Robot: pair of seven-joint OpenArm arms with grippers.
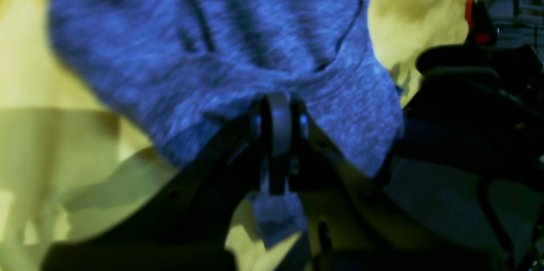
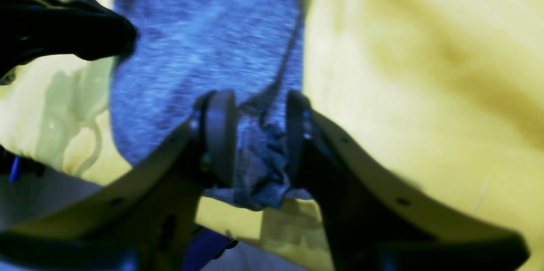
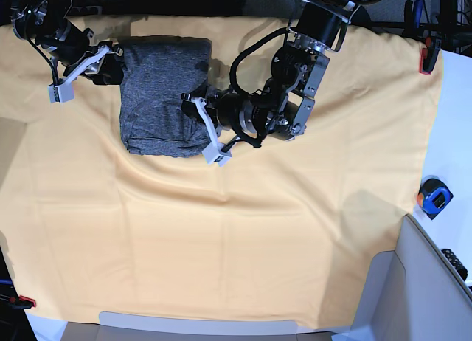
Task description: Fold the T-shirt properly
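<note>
Two grippers are above your T-shirt (image 3: 162,97), a soft heathered grey knit folded into a rough rectangle at 11 o'clock on the yellow-orange table cloth (image 3: 243,238). Left gripper (image 1: 279,124): jaws shut on nothing. Right gripper (image 2: 255,135): jaws partly open and empty, on the 9 o'clock side.

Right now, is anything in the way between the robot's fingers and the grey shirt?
No. Both grippers are above the T-shirt. The left gripper is shut on nothing, and the right gripper has nothing between its fingers. Only the yellow cloth lies underneath the shirt.
</note>
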